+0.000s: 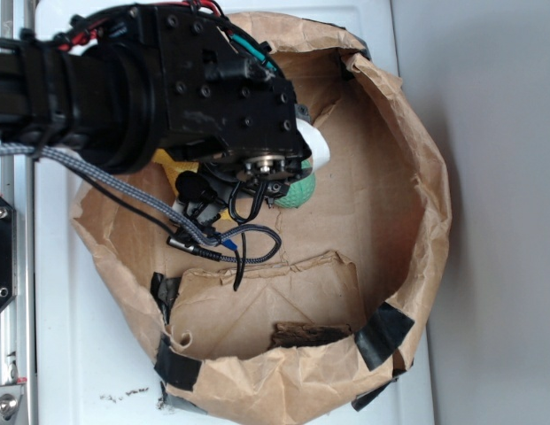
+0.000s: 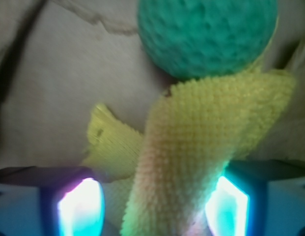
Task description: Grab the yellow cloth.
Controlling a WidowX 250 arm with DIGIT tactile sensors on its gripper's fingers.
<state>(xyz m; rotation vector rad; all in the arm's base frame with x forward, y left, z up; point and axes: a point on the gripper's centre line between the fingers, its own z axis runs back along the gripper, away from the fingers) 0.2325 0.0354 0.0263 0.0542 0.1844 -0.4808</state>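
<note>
In the exterior view, the black robot arm (image 1: 124, 88) is reaching in from the left edge, stretching over a white tabletop (image 1: 62, 372) and across the left rim of a crumpled brown paper enclosure (image 1: 416, 133). Braided grey and black cables (image 1: 204, 235) are hanging in loops below the wrist. Under the wrist housing, slivers of the yellow cloth (image 1: 168, 166) are peeking out, most of it being hidden by the arm. Just right of that, the gripper (image 1: 279, 190) is pointing down into the enclosure, and the green ball (image 1: 297, 193) is sitting right beside it on the cardboard floor, partly covered by the arm. Black tape patches (image 1: 381, 332) are holding the paper wall together along the near side, and a dark scrap (image 1: 310, 335) is lying on the floor by the near wall.

In the wrist view, the left finger pad (image 2: 78, 209) is glowing at the bottom left. Between it and the right pad (image 2: 228, 206), a raised fold of the yellow cloth (image 2: 191, 147) is filling the gap, with the fabric pressing against the right pad, while a flat pointed corner is spreading out to the left. The jaws are standing at a middling width around the fold; whether they are truly pinching it I cannot tell. Beyond the cloth, the green ball (image 2: 206, 34) is touching the fold's far edge.
</note>
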